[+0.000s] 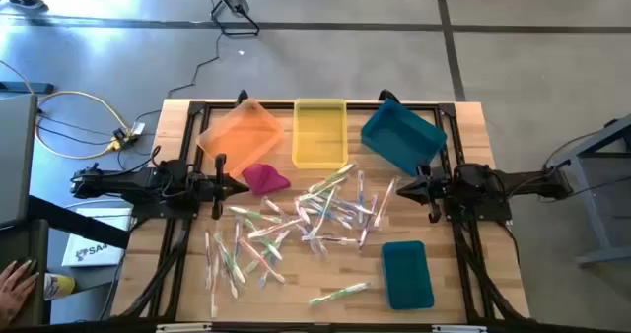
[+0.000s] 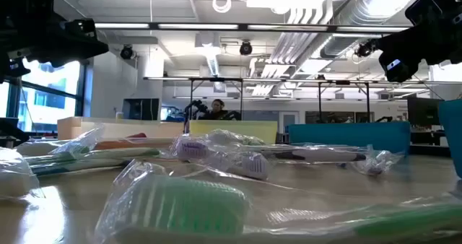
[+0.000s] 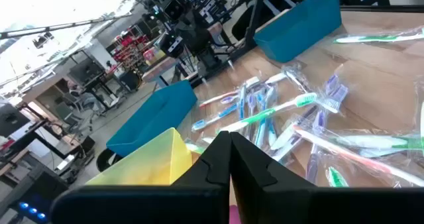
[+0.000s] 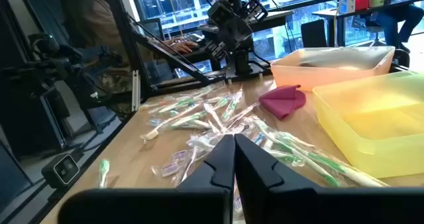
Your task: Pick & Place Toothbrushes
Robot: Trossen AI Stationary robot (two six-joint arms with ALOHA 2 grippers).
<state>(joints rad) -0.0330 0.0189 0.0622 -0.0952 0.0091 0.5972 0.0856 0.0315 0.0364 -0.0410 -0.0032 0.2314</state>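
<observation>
Many wrapped toothbrushes [image 1: 306,220] lie scattered on the wooden table between the two arms; they also show in the left wrist view [image 3: 291,111], the right wrist view [image 4: 218,121] and close up in the low view [image 2: 216,157]. My left gripper [image 1: 240,184] hovers at the table's left side, next to the magenta cloth lump [image 1: 264,178], fingers shut [image 3: 230,159] on nothing. My right gripper [image 1: 398,188] hovers at the table's right side, at the pile's right edge, also shut [image 4: 234,159] on nothing.
Along the far edge stand an orange bin [image 1: 240,131], a yellow bin [image 1: 319,133] and a tilted teal bin [image 1: 402,138]. A smaller teal bin [image 1: 406,274] lies near the front right. A person's hand [image 1: 15,279] shows off the table at the left.
</observation>
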